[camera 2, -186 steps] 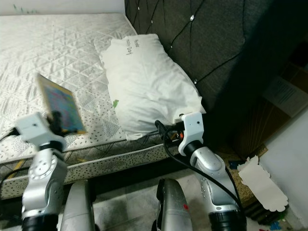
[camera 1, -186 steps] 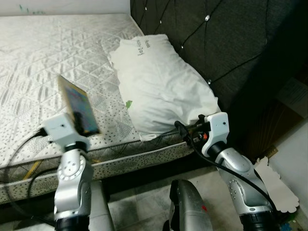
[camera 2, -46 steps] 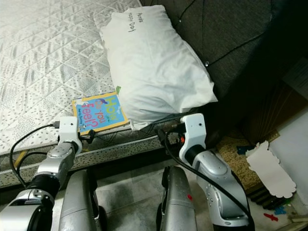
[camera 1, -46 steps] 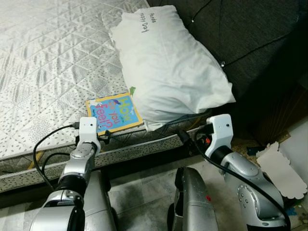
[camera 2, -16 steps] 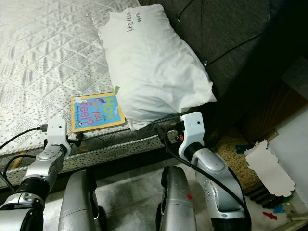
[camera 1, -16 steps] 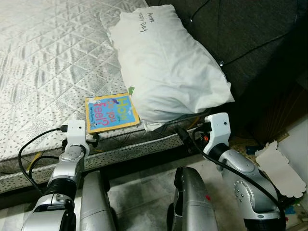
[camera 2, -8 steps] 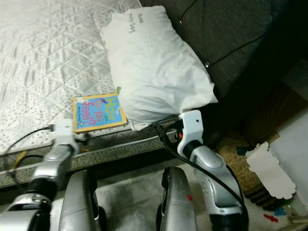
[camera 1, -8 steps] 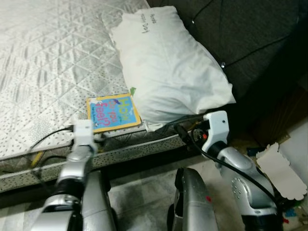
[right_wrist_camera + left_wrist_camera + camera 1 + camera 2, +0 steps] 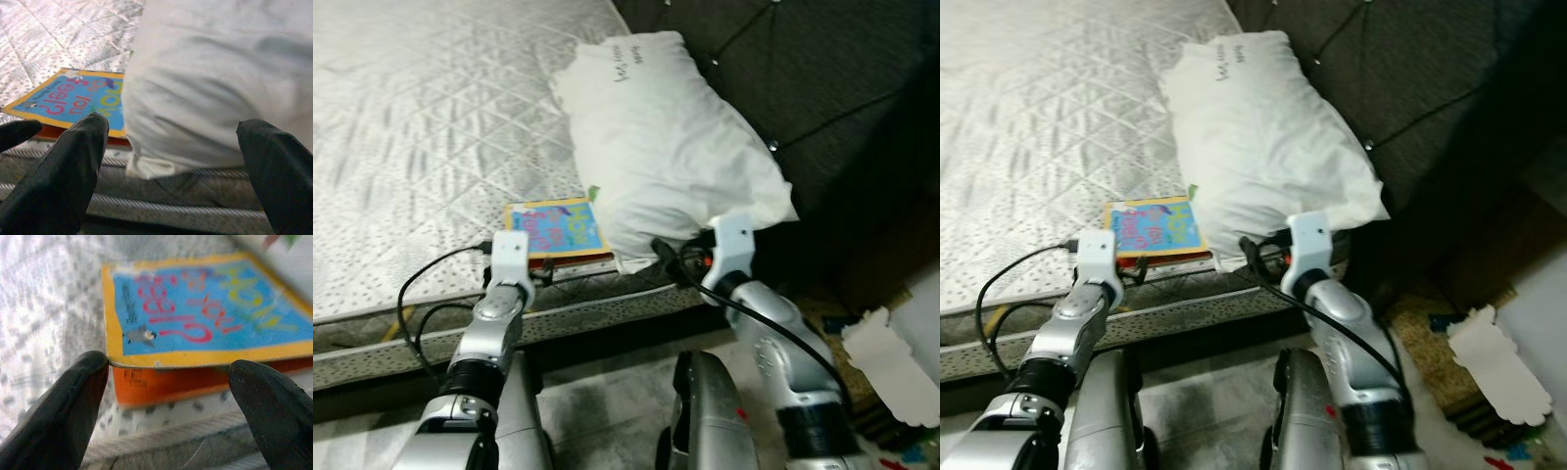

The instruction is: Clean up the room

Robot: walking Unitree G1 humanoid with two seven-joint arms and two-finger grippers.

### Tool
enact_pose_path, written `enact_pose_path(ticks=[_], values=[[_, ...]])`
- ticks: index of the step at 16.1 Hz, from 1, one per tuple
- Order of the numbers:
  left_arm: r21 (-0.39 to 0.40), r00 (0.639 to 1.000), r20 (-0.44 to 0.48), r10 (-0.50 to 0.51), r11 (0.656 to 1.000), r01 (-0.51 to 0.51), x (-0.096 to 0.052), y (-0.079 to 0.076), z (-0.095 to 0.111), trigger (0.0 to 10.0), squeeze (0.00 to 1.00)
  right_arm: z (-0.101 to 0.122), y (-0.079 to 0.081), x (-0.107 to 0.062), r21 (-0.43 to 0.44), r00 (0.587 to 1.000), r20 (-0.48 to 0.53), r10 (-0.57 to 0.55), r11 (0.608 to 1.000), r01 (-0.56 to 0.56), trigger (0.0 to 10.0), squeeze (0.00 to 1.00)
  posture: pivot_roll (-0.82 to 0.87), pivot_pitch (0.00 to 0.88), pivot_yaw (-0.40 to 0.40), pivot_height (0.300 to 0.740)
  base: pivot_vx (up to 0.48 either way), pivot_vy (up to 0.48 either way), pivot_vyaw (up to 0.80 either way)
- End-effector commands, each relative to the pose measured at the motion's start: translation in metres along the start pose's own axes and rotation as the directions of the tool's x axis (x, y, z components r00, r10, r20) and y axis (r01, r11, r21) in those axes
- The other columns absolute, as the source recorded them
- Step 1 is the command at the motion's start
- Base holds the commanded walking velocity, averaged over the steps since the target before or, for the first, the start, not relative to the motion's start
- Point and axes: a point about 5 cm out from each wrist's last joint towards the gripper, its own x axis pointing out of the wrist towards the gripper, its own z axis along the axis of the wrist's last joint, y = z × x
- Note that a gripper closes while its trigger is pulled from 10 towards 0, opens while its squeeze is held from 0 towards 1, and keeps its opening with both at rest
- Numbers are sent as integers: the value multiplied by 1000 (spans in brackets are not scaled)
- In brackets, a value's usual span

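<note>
You have the book lying flat at the near edge of the mattress, centre of the head frame, its right side beside the white pillow. Your left gripper sits right at the book's near edge, jaws apart, one finger touching its corner. Your right gripper is lower centre, against the pillow's near end, jaws spread wide. The dark tufted headboard fills the upper right.
</note>
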Motion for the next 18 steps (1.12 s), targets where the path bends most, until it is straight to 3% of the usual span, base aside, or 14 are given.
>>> enact_pose_path(ticks=[1, 6, 8, 9, 10, 12, 15, 18], values=[[12, 1000, 16, -22, 1000, 22, -1, -4, 5, 10000, 0, 1, 1, 3, -9, 1000, 8, 7, 1000, -7, 10000, 0, -69, 0, -33, 557, 0, 0, 0], [42, 997, 60, -57, 998, 55, -12, -11, 15, 10000, 0, 7, 10, 27, 5, 998, 48, 46, 999, -47, 10000, 0, -6, 0, -26, 557, 0, 0, 0], [58, 995, 95, -12, 998, 7, -20, 3, 20, 10000, 0, 11, 11, 39, 7, 996, 79, 50, 999, -51, 10000, 0, 18, 0, -20, 557, 0, 0, 0], [40, 986, 155, 55, 997, -62, -23, 15, 30, 10000, 0, 14, 11, 43, 19, 994, 99, 50, 998, -52, 10000, 0, 26, 0, -18, 557, 0, 0, 0], [19, 973, 207, 105, 994, -111, -28, 23, 37, 10000, 0, 16, 11, 46, 34, 992, 115, 47, 998, -51, 10000, 0, 35, 0, -18, 557, 0, 0, 0], [-44, 908, 336, 252, 967, -252, -47, 47, 48, 10000, 0, 20, 10, 53, 95, 990, 140, 13, 995, -26, 10000, 0, 57, 0, -21, 557, 0, 0, 0], [-83, 822, 417, 389, 916, -392, -73, 67, 43, 10000, 0, 26, 16, 62, 104, 980, 201, 17, 994, -39, 10000, 0, 87, 0, -28, 557, 0, 0, 0], [-100, 802, 423, 421, 902, -421, -80, 68, 35, 10000, 0, 34, 16, 67, 142, 967, 254, 21, 988, -58, 10000, 0, 99, 0, -40, 566, 0, 0, 0]])
